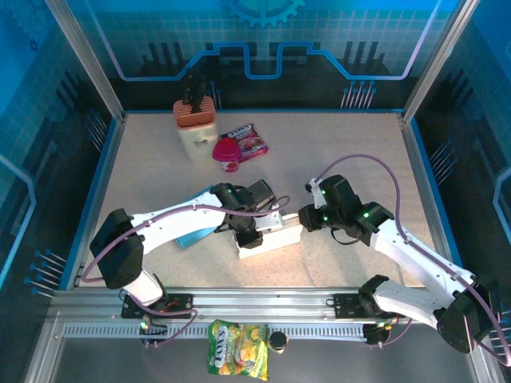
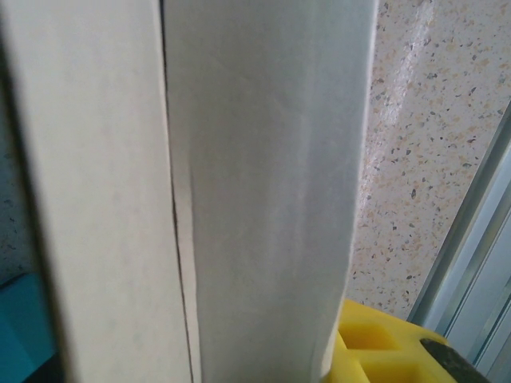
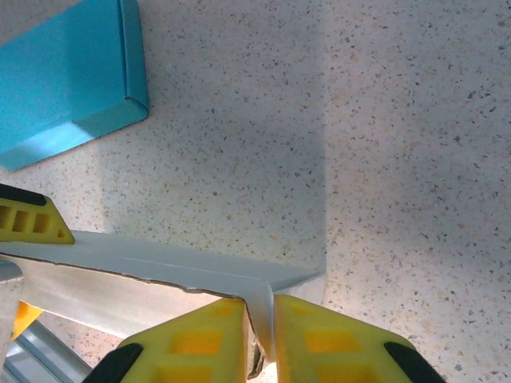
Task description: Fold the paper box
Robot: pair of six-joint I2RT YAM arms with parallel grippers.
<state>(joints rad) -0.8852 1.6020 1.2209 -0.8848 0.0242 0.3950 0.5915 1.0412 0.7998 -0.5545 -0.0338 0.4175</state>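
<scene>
Speckled beige table (image 1: 351, 144) inside a blue-lit enclosure, gear graphic on the far wall. Print on the snack packet (image 1: 251, 140) too small to read; the yellow-green snack bag (image 1: 238, 358) at the near rail reads LAY'S.

One white paper box (image 1: 267, 238) near the table's centre, toward the near edge. Long axis running left to right, right end angled slightly farther away. One teal box (image 1: 196, 236) just left of it, partly under the left arm. Toward the far left, one beige container (image 1: 194, 132) and one pink cup (image 1: 226, 153), the cup beside the packet.

Right gripper (image 3: 259, 307) slightly open around a thin flap at the paper box's right end. Left gripper (image 1: 246, 230) down at the box's left end, one yellow finger (image 2: 375, 347) beside the white wall. Open or closed, cannot tell.
</scene>
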